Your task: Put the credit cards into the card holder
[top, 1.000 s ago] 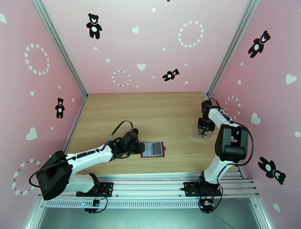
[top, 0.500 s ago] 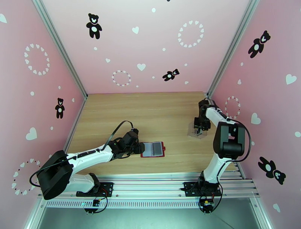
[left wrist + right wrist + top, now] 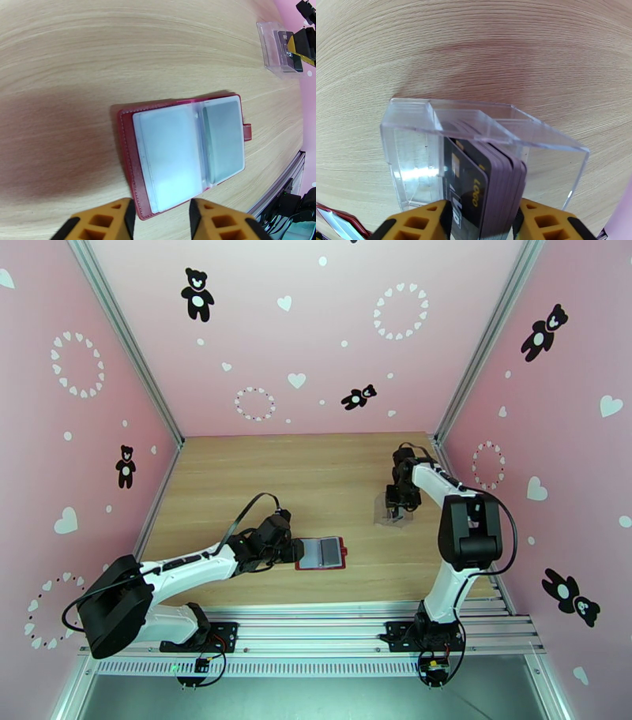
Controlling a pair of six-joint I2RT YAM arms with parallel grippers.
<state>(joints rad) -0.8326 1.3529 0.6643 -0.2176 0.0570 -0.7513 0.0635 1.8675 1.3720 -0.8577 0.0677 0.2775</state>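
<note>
Card holder [image 3: 321,553] lies open and flat on the wooden table [image 3: 316,469], its clear pockets [image 3: 170,154] facing up and its snap tab [image 3: 247,132] on the side away from the left arm. The pocket next to the tab looks darker grey than the other one. The left gripper [image 3: 293,549] is at the left edge of the card holder. In the left wrist view its orange fingers [image 3: 114,217] stand apart, one on each side of the near red edge, and I cannot tell if they touch the leather. The credit cards [image 3: 489,185] are well apart from the card holder, to its right and a little farther back. They stand on edge as a tight stack inside a clear box [image 3: 389,518], and the front card is dark with yellow print. The right gripper [image 3: 484,221] comes down over this box and its two fingers press against both sides of the stack, so it is clamped on the cards.
</note>
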